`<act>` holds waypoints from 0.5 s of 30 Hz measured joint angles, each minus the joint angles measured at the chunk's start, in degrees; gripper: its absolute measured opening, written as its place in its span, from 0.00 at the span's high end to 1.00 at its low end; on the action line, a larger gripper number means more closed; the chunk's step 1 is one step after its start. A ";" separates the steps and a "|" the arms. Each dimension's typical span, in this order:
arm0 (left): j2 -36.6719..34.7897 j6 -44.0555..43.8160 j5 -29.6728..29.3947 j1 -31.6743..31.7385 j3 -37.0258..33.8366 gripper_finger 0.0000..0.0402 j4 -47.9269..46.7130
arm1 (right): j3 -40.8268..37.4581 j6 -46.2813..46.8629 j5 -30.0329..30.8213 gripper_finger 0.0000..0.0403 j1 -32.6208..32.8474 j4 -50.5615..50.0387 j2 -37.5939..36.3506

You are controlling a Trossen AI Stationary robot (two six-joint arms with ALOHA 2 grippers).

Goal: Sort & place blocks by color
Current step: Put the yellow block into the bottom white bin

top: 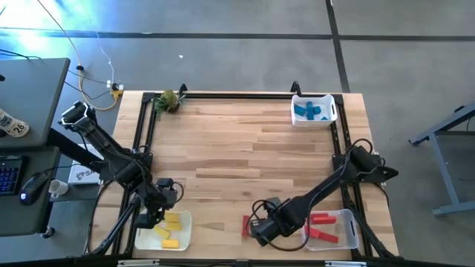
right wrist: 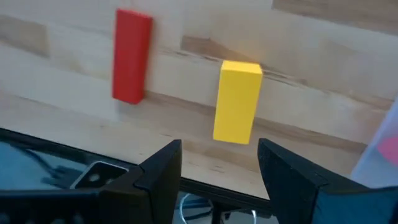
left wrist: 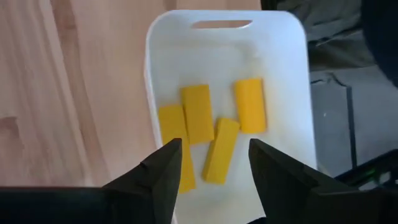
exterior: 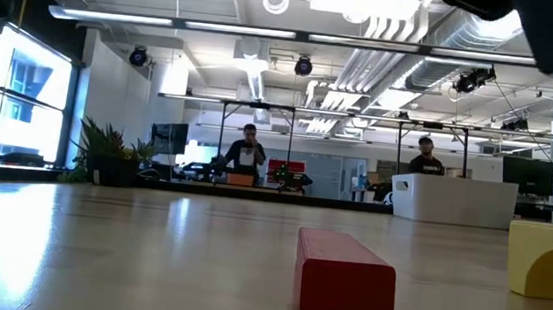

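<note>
My left gripper (left wrist: pixel 214 149) (top: pixel 151 217) hangs open over a white bin (left wrist: pixel 165 37) (top: pixel 185 236) at the table's near left. Several yellow bars (left wrist: pixel 198 113) lie flat in that bin. My right gripper (right wrist: pixel 219 149) (top: pixel 258 230) is open near the table's near edge and touches nothing. Just beyond its fingertips in the right wrist view, a red bar (right wrist: pixel 132 56) (top: pixel 246 225) (exterior: pixel 344 274) and a yellow block (right wrist: pixel 237 101) (exterior: pixel 548 259) lie flat on the wood. The high view does not show the yellow block.
A bin with red blocks (top: pixel 324 219) sits on the table's near right, right of my right gripper. A white bin holding blue blocks (top: pixel 312 111) stands at the far right corner. A green leafy clump (top: pixel 169 101) lies at the far left corner. People stand in the room beyond the table.
</note>
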 joint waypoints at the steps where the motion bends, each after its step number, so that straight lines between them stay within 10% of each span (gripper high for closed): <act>1: -0.14 0.61 0.01 0.63 0.08 0.57 -0.47 | 0.00 0.05 -0.19 0.51 0.08 0.29 0.56; 15: -0.49 6.65 0.00 7.39 0.71 0.57 -1.26 | 0.00 0.42 -1.64 0.51 0.81 1.23 6.37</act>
